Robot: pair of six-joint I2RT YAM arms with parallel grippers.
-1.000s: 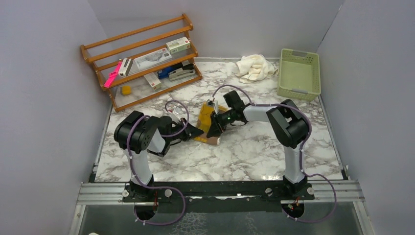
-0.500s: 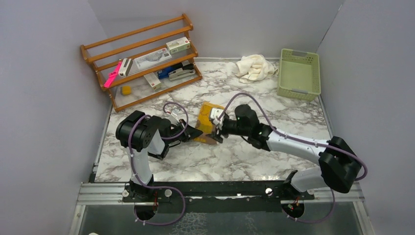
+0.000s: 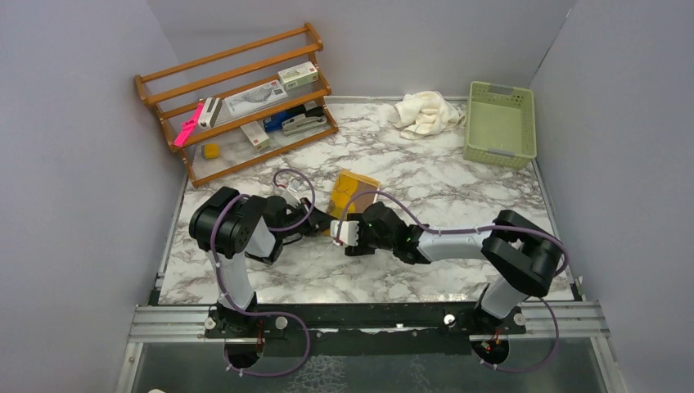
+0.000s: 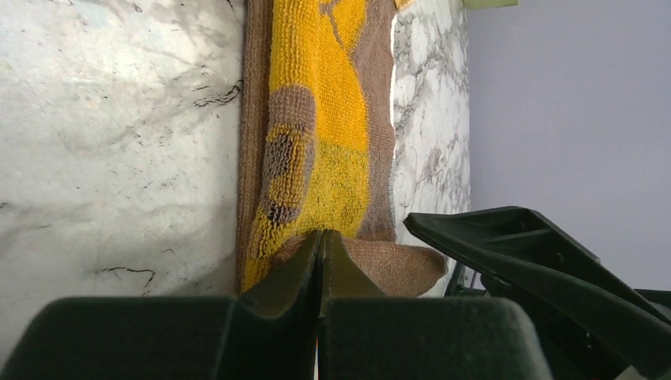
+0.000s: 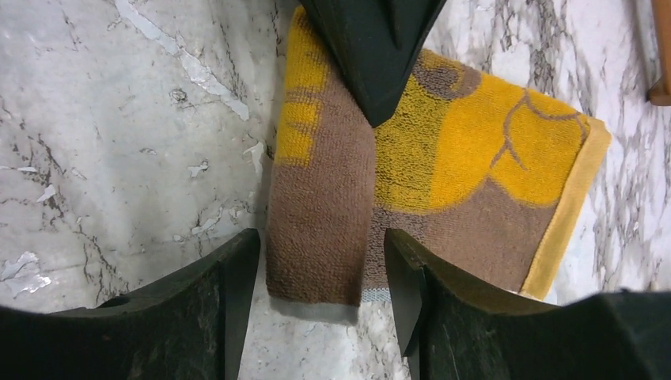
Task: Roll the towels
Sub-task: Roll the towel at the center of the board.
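— Where do we find the mustard towel (image 5: pixel 475 142)?
— It's right between the fingers of our right pincer (image 5: pixel 320 241). The jaws stand apart, one on each side of the towel's brown rolled end, on the marble tabletop (image 5: pixel 119 119). They sit close to the roll, but we cannot tell whether they touch it.
— And our left pincer (image 4: pixel 320 237)?
— It's closed, with the fingers pressed flat together. It faces the right pincer, and its tip rests on that same roll. We see no cloth between its fingers.
— What about the rest of that towel?
— It lies flat, reaching out ahead of the left pincer and off to one side of the right one. The yellow pile with its brown pattern faces up.
— And the cream towel (image 3: pixel 425 113)?
— It's crumpled and unrolled, well apart from both pincers, just beside the green basket (image 3: pixel 501 88).
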